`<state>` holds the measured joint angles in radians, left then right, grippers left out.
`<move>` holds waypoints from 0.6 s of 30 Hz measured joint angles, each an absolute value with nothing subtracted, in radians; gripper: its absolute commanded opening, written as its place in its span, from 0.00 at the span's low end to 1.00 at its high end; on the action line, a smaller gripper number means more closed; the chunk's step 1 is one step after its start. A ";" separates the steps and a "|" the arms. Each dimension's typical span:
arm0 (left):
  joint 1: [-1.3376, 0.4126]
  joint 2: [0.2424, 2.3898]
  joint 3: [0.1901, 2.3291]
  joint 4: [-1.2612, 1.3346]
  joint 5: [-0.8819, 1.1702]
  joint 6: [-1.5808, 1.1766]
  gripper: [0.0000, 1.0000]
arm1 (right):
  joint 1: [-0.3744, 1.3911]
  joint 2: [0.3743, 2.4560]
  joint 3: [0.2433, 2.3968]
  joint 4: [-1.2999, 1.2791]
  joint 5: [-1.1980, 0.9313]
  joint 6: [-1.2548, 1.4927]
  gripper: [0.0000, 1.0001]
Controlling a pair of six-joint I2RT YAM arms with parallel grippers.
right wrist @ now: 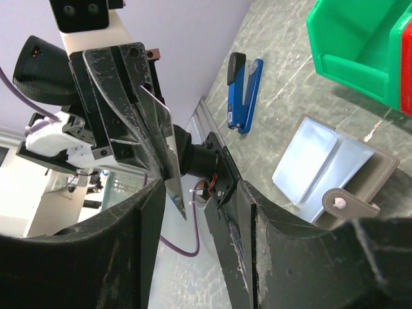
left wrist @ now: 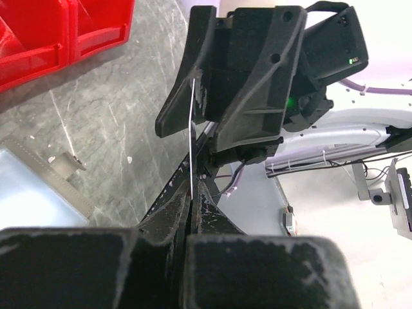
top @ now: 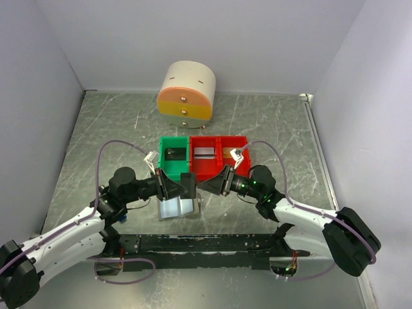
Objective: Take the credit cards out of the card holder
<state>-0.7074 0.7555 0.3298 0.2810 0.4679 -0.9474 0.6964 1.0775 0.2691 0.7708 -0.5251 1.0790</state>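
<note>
A: Where's the card (right wrist: 168, 154)?
B: My left gripper (top: 188, 185) pinches 1 card; the right gripper (top: 207, 185)'s jaws straddle it, half-wide. The card holder (top: 177, 207) lies open below, near the green bin (top: 165, 154).

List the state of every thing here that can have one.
Grey-brown folding card holder: open, lying flat.
Thin black plastic credit card: out of holder, pinched in left tool.
Left tool: shut on the card.
Right tool: open, astride the card.
Round beige drawer unit: drawers shut.
</note>
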 measured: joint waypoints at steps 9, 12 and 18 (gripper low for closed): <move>-0.707 0.773 0.324 0.334 0.508 -0.962 0.07 | 0.722 1.145 0.284 0.859 -0.556 1.113 0.40; -0.707 0.770 0.319 0.341 0.510 -0.969 0.07 | 0.729 1.155 0.286 0.887 -0.562 1.124 0.36; -0.707 0.749 0.318 0.340 0.513 -0.969 0.07 | 0.731 1.174 0.286 0.935 -0.567 1.148 0.25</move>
